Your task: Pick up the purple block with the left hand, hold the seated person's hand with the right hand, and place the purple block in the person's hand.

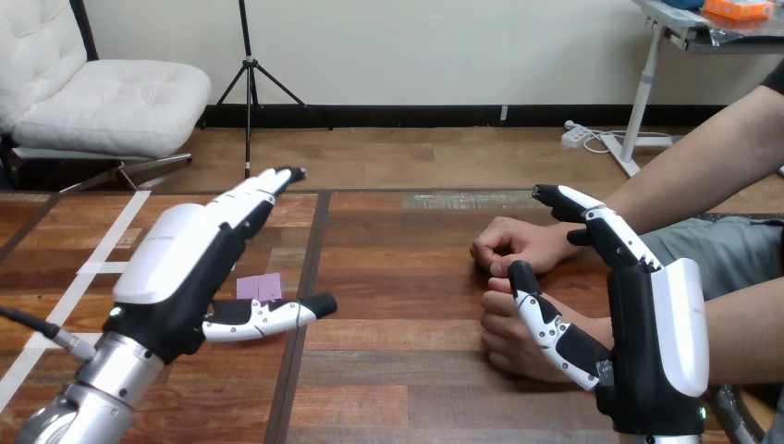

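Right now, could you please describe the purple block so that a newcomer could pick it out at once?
On the wooden table, look to the left half, where the robot's left hand hovers open. The purple block lies flat on the wood, showing just above that hand's thumb. It is the one small pale purple square there, unlike the white tape strips further left.

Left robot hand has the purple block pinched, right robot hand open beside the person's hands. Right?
Not quite. The head view shows the left robot hand open, holding nothing; the purple block lies ungrasped on the table. The right robot hand is open beside the person's hands, as you said.
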`<move>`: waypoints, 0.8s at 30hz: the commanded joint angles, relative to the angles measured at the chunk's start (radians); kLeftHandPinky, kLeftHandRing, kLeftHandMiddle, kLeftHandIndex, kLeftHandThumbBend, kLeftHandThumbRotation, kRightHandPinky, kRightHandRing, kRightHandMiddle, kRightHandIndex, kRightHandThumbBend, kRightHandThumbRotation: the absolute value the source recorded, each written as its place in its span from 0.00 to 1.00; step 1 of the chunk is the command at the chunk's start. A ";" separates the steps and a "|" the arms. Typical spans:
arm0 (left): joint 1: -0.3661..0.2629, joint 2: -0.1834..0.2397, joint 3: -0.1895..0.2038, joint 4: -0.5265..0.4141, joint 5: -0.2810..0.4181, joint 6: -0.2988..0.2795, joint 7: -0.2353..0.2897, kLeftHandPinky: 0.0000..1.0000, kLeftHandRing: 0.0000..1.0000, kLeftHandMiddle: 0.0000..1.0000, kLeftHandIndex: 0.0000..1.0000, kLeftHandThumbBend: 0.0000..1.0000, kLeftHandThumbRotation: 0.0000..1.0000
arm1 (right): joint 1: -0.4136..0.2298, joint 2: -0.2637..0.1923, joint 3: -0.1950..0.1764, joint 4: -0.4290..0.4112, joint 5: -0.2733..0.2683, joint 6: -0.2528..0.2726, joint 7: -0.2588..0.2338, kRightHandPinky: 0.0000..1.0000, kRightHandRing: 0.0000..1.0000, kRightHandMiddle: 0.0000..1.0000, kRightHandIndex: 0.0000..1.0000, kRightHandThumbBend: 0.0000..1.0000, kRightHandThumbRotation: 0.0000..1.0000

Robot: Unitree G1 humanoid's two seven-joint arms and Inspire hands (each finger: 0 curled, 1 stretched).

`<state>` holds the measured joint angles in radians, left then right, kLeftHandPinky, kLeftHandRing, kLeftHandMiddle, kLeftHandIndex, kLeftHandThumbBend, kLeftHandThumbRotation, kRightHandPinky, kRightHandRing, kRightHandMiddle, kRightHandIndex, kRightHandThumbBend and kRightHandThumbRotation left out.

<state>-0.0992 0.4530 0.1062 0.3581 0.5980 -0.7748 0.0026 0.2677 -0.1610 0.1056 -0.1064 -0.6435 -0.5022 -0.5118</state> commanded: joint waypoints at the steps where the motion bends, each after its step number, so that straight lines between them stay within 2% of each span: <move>1: -0.093 0.043 -0.050 -0.010 0.018 0.030 -0.006 0.94 0.95 0.96 0.95 0.73 0.63 | -0.050 -0.001 -0.014 0.001 -0.004 0.001 -0.005 0.66 0.75 0.77 0.75 0.36 0.17; 10: -0.126 0.078 -0.112 0.010 0.056 0.066 -0.011 0.99 0.98 0.97 0.98 0.73 0.66 | -0.050 -0.004 -0.016 0.000 -0.002 0.000 -0.002 0.66 0.75 0.77 0.75 0.36 0.17; 24: -0.166 0.123 -0.189 0.016 0.099 0.146 -0.040 1.00 1.00 1.00 1.00 0.75 0.73 | -0.051 -0.008 -0.023 0.000 0.006 -0.002 0.000 0.66 0.74 0.76 0.75 0.36 0.16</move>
<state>-0.1895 0.5400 -0.0609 0.3685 0.6907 -0.6567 -0.0281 0.2676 -0.1623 0.1031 -0.1064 -0.6432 -0.5021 -0.5114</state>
